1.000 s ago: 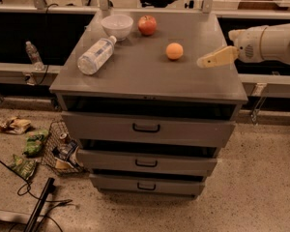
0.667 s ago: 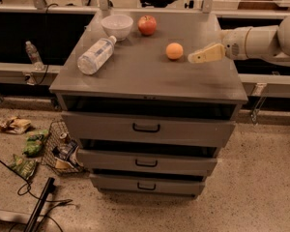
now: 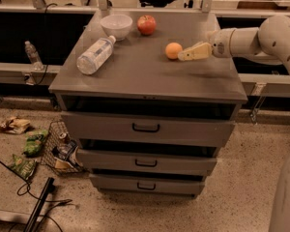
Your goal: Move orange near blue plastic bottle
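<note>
The orange (image 3: 173, 50) sits on the grey cabinet top (image 3: 145, 76), right of centre. The blue plastic bottle (image 3: 94, 55) lies on its side at the left of the top, its white cap pointing toward the bowl. My gripper (image 3: 186, 55) reaches in from the right on a white arm, with its pale tip right beside the orange on its right side, at the orange's height.
A white bowl (image 3: 116, 25) and a red apple (image 3: 146, 24) stand at the back of the top. A small clear bottle (image 3: 32, 53) stands on a ledge to the left. Snack bags and a wire basket (image 3: 58, 149) lie on the floor at the left.
My gripper has moved left across the top, from well right of the orange to right beside it. The orange and the bottle have not moved.
</note>
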Robot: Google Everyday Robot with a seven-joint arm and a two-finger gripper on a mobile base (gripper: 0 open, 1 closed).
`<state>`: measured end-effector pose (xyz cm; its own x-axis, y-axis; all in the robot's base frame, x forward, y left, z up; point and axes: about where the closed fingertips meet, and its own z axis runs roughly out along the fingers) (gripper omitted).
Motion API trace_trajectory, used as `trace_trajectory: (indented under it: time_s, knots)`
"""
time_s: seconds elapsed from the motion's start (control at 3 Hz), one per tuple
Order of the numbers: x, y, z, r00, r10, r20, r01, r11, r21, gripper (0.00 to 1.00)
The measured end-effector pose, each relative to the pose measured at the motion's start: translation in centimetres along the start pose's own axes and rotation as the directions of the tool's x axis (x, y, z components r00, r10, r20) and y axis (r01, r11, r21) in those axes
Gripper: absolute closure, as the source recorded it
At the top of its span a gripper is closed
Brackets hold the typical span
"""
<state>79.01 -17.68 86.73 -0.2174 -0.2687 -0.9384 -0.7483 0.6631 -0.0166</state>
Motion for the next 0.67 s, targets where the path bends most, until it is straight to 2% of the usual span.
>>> trace_trajectory:
  time_s: [0.67]
  knots:
    - [-0.3,1.0,4.4,1.0,0.007,0.008,-0.007,0.9972,-0.075,0.0]
